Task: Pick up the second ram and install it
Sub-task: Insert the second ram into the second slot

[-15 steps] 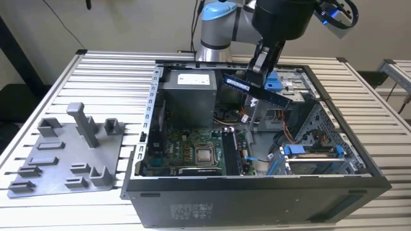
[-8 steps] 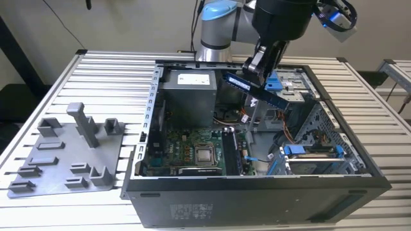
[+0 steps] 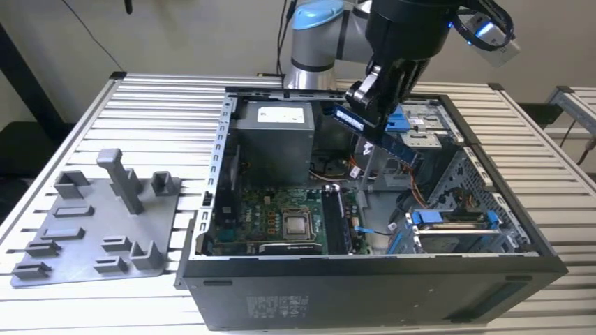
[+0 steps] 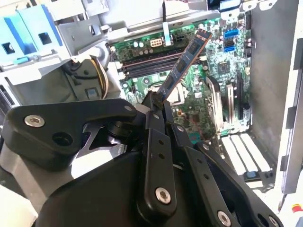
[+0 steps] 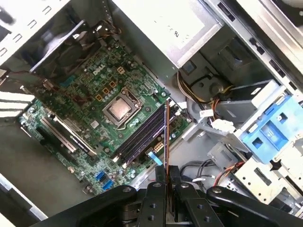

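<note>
Pick-up half looks done on our end: the tool (image 3: pixel 366 112) is clamped on the second ram (image 3: pixel 391 145), holding it tilted in the air over the open PC case (image 3: pixel 373 293), not yet seated in the motherboard's memory slots (image 5: pixel 142 135).

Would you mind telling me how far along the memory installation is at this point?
Pickup looks done: the gripper is shut on the second ram. In hand: the stick hangs tilted above the open PC case. Left: it is not yet seated in the memory slots.
</note>
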Action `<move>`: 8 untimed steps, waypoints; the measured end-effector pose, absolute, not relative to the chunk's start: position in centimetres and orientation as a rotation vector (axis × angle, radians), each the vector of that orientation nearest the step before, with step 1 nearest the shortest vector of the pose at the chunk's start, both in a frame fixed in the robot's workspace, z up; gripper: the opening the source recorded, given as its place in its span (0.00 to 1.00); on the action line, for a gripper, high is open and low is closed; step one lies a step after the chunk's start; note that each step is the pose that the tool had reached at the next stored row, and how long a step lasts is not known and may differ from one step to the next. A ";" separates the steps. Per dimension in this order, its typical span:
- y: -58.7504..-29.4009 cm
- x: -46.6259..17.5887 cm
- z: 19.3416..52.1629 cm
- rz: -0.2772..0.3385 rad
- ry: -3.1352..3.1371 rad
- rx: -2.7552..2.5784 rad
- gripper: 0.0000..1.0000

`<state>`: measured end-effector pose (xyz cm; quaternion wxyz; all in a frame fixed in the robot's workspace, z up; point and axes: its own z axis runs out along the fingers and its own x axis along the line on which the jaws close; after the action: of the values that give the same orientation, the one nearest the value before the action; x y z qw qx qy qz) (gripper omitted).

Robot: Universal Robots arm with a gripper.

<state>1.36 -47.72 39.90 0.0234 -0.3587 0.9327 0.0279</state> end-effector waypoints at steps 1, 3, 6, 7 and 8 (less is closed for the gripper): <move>-47.7 1.4 39.9 0.086 2.897 -1.085 0.14; -47.7 1.4 39.9 0.085 2.914 -1.034 0.14; -47.7 1.4 39.8 0.082 2.944 -0.939 0.14; -47.7 1.4 39.8 0.081 2.951 -0.916 0.14; -47.7 1.4 39.8 0.081 2.957 -0.895 0.14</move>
<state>1.36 -47.72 39.76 0.0254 -0.2895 0.9565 0.0261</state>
